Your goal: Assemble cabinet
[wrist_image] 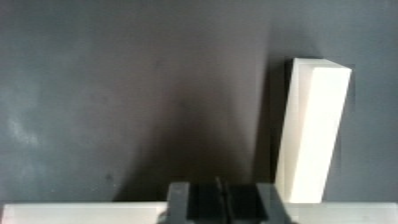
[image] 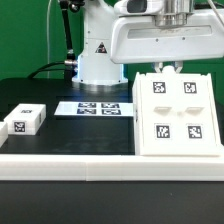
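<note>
The white rail (image: 60,160) edged the near side, and the large cabinet box (image: 178,115) sat against it at the exterior view's right, likely braced against sliding. The small block (image: 25,120) lay well apart at that view's left; the gripper (image: 166,68) reached down behind the box's top edge, jaws seemingly pressed together, empty

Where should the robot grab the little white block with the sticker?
Probably best to come straight down from above and pinch the small white block across its two long sides, near the middle. It lies flat and alone on the table, so those sides look free.
</note>
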Action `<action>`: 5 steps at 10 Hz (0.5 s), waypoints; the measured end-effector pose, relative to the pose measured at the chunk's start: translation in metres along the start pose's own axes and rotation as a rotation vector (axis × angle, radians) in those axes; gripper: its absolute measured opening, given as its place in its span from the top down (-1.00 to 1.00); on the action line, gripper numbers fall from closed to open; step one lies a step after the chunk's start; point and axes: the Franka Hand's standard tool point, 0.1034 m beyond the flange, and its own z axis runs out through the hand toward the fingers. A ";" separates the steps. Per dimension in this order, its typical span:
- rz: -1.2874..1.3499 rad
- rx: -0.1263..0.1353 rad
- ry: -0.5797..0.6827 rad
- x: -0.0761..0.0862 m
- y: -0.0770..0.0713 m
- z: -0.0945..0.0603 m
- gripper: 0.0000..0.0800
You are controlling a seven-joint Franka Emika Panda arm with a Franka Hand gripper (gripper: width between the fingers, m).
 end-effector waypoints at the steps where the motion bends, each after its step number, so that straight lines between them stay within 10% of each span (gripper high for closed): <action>1: -0.003 0.000 0.002 0.000 0.004 -0.002 0.99; 5: -0.012 0.001 0.012 0.006 0.009 -0.025 0.99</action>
